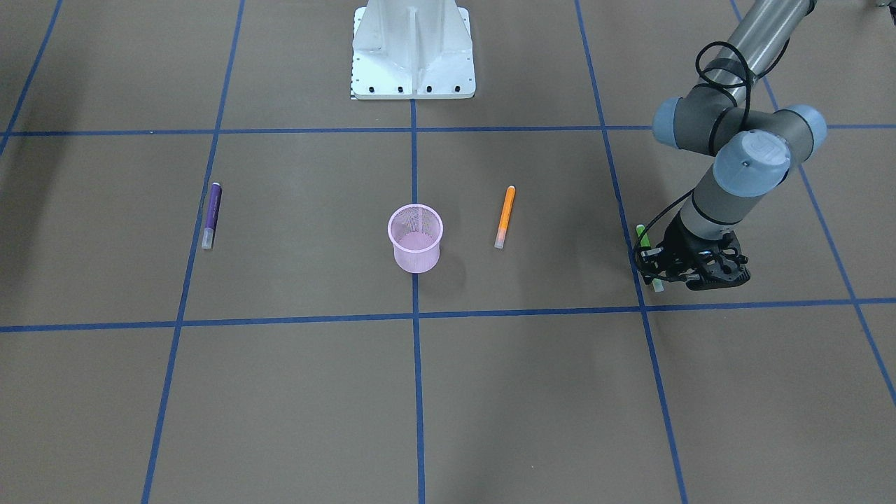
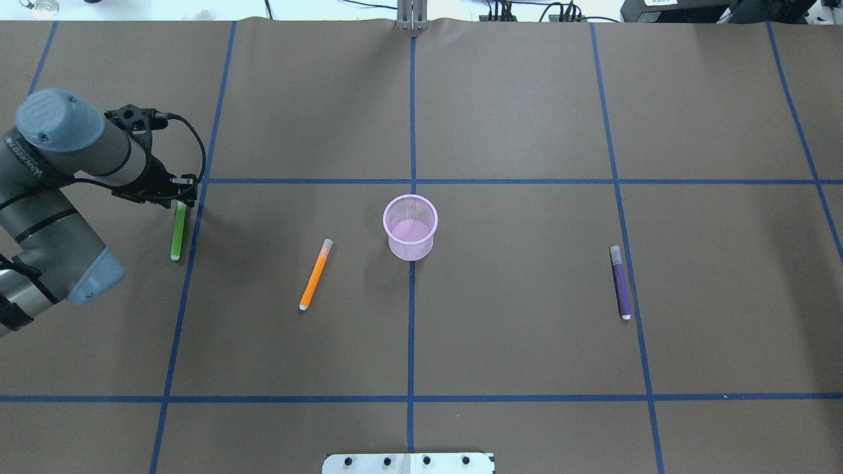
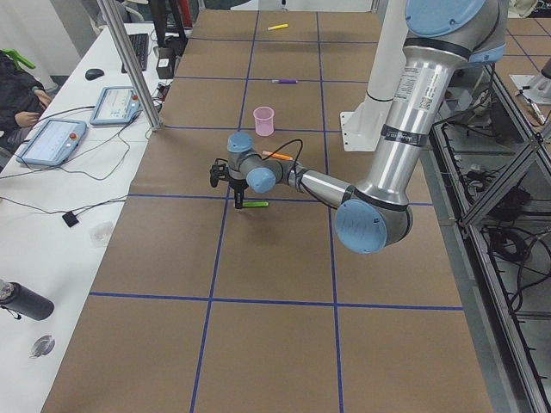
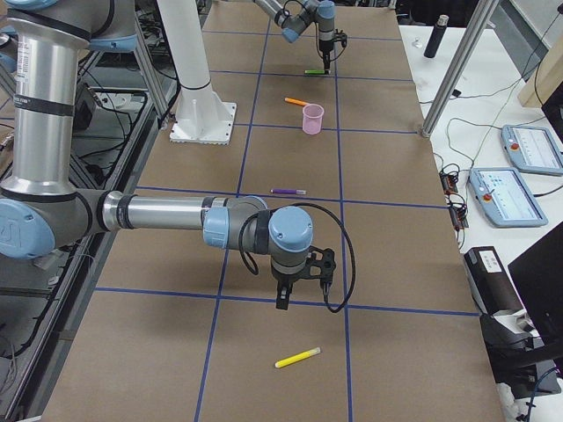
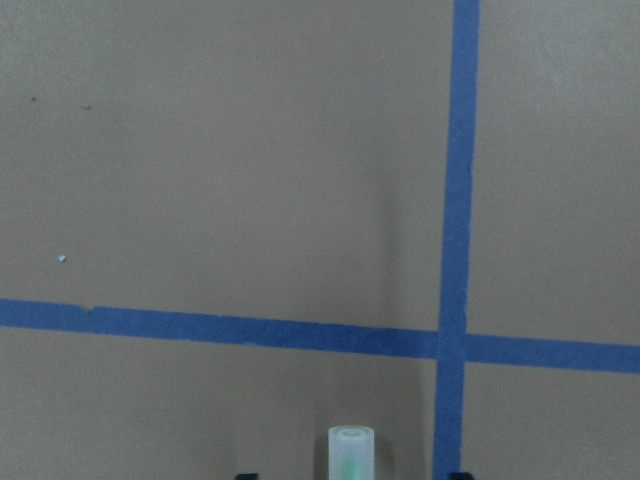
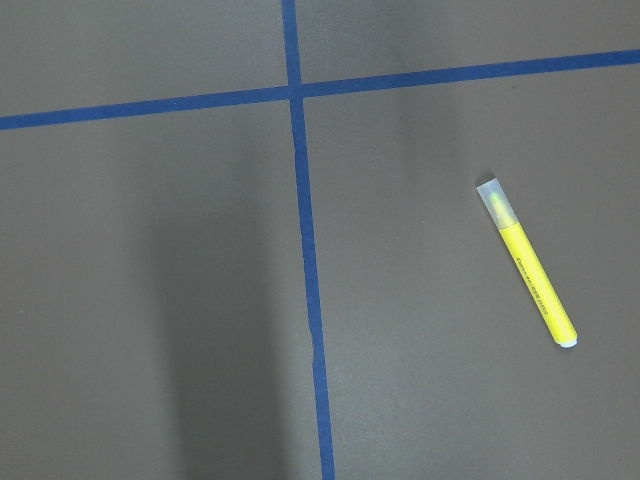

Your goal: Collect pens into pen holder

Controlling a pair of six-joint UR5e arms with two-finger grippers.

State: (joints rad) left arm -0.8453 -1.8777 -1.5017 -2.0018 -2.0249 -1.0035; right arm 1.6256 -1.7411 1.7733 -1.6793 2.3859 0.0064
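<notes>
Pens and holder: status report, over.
Left gripper open astride cap end of green pen; right gripper open, raised near yellow pen. Holder empty; orange pen, purple pen, yellow pen lying loose. Nothing upright in the way.

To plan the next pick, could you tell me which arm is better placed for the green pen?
Left: the left gripper sits over the cap end of the green pen, jaws astride it; the right gripper hangs far off, near the yellow pen.

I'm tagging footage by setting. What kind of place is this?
Most likely a robotics lab or test cell: a brown paper-covered table marked with a blue tape grid, a white metal robot pedestal standing on it, and grey touchscreen control pendants cabled on a white side bench.
</notes>
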